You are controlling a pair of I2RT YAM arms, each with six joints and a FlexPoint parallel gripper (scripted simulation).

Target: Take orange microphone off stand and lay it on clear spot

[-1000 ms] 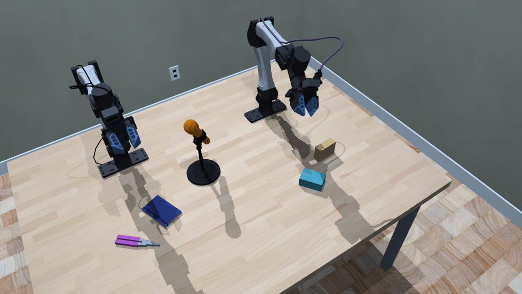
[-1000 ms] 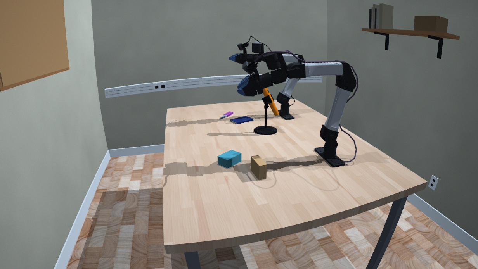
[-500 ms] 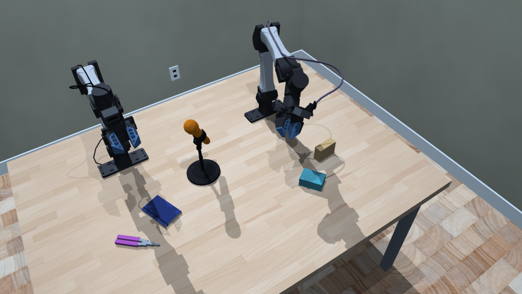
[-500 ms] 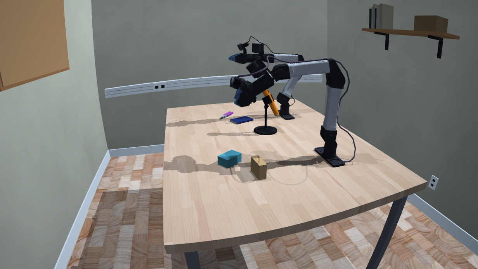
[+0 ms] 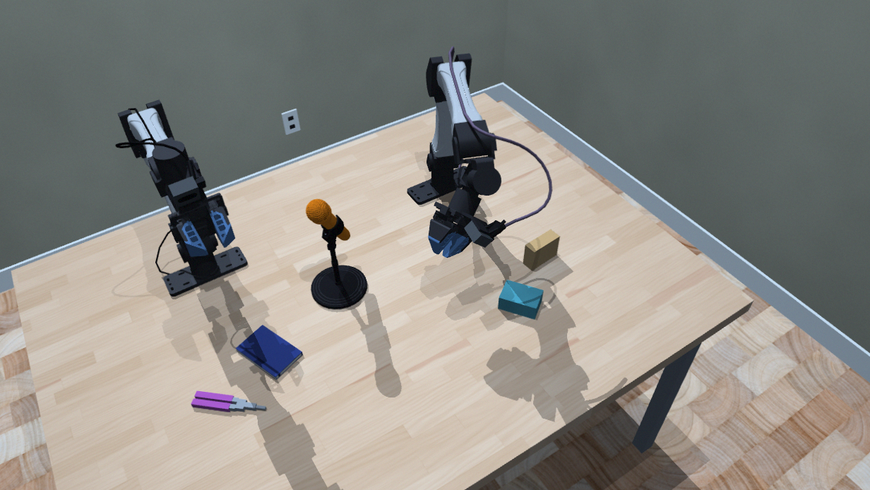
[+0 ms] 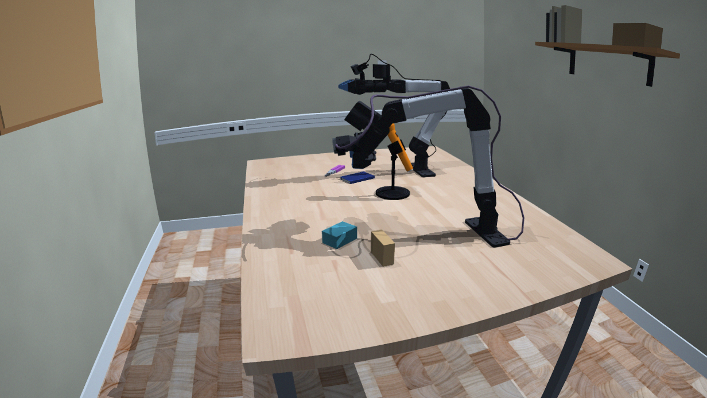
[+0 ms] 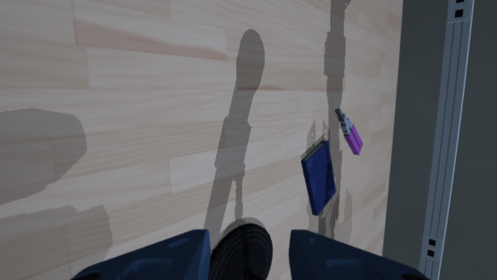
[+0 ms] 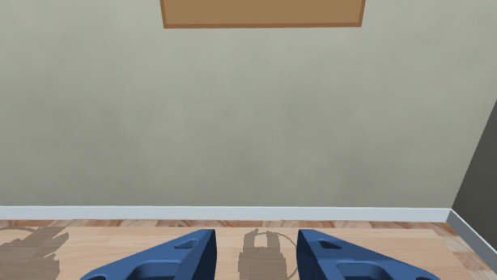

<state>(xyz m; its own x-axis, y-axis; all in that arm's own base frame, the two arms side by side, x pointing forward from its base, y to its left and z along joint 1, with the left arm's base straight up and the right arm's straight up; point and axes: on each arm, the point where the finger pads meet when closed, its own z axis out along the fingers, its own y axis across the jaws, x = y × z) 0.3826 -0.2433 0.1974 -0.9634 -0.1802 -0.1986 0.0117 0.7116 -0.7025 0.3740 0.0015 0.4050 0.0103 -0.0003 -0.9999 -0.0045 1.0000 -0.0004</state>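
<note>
The orange microphone [image 5: 318, 212] [image 6: 403, 153] sits tilted in the clip of its black stand [image 5: 339, 295] [image 6: 393, 193] [image 7: 255, 247], which is upright on the table. My left gripper [image 5: 449, 248] [image 7: 249, 241] is partly open and empty, pointing downward to the right of the microphone in the top view. In the left wrist view the stand's base shows beyond the fingers; the microphone itself is out of that view. My right gripper [image 5: 211, 240] [image 6: 340, 86] [image 8: 256, 241] is partly open and empty, level and high, left of the microphone in the top view.
A teal block [image 5: 520, 301] [image 6: 339, 234] and a tan block [image 5: 541, 251] [image 6: 382, 248] stand near the left arm. A blue book [image 5: 269, 351] [image 6: 357, 177] [image 7: 319, 178] and purple-handled pliers [image 5: 212, 401] [image 6: 337, 168] [image 7: 353, 139] lie on the other side of the stand.
</note>
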